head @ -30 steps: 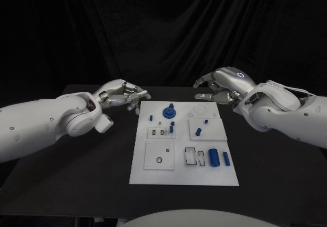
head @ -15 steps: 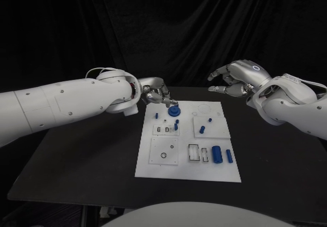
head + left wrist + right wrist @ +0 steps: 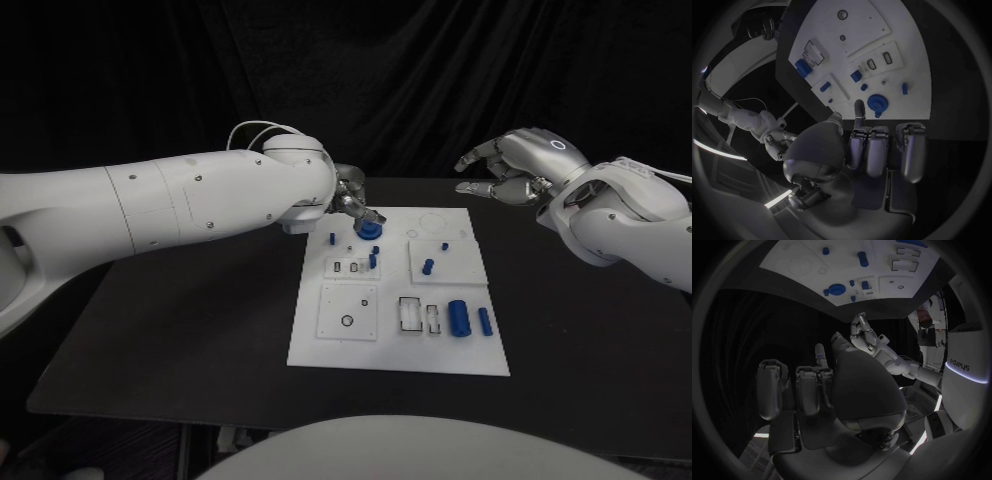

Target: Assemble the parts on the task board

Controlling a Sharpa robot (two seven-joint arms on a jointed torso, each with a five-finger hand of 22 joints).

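Judging by the layout, the assembly looks only partly done: on the white task board (image 3: 400, 300) in the middle of the black table (image 3: 173, 320), a round blue gear (image 3: 368, 230) and a few small blue pegs (image 3: 428, 266) stand near the far end, while two blue cylinders (image 3: 459, 317) lie loose at the near right beside open rectangular slots. Reaching over the gear, the left hand (image 3: 873, 145) has its fingers curled with one extended toward it; whether it touches, I cannot tell. Hovering well apart beyond the board's far right corner, the right hand (image 3: 508, 170) holds nothing, fingers loosely curled yet apart.
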